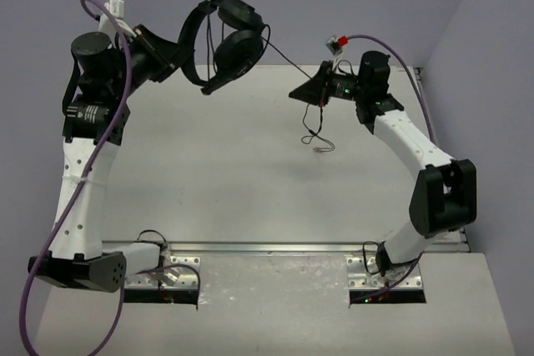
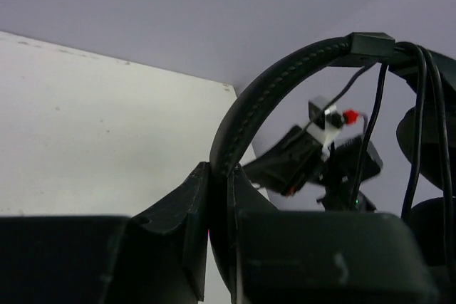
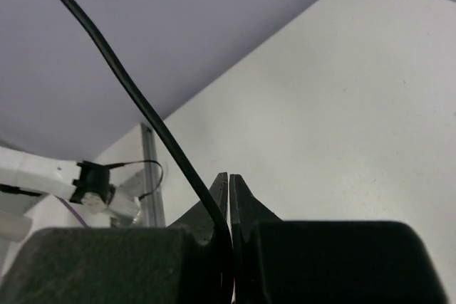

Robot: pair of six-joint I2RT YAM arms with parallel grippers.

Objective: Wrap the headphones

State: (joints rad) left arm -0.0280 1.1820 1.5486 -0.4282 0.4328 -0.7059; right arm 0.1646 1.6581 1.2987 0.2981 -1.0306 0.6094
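The black headphones (image 1: pixel 236 49) hang in the air at the back left, earcups to the right. My left gripper (image 1: pixel 185 62) is shut on the headband (image 1: pixel 195 32); the left wrist view shows the headband (image 2: pixel 274 80) clamped between the jaws of my left gripper (image 2: pixel 221 190). The thin dark cable (image 1: pixel 288 60) runs taut from the earcups to my right gripper (image 1: pixel 302 92), which is shut on it. The right wrist view shows the cable (image 3: pixel 128 83) entering the closed jaws of my right gripper (image 3: pixel 229 179). The cable's loose end (image 1: pixel 318 141) dangles to the table.
The white table (image 1: pixel 250 198) lies below both arms, with purple-grey walls behind and at the sides. A metal rail (image 1: pixel 275 248) runs along the near edge. Thick purple arm cables (image 1: pixel 417 81) loop by each arm.
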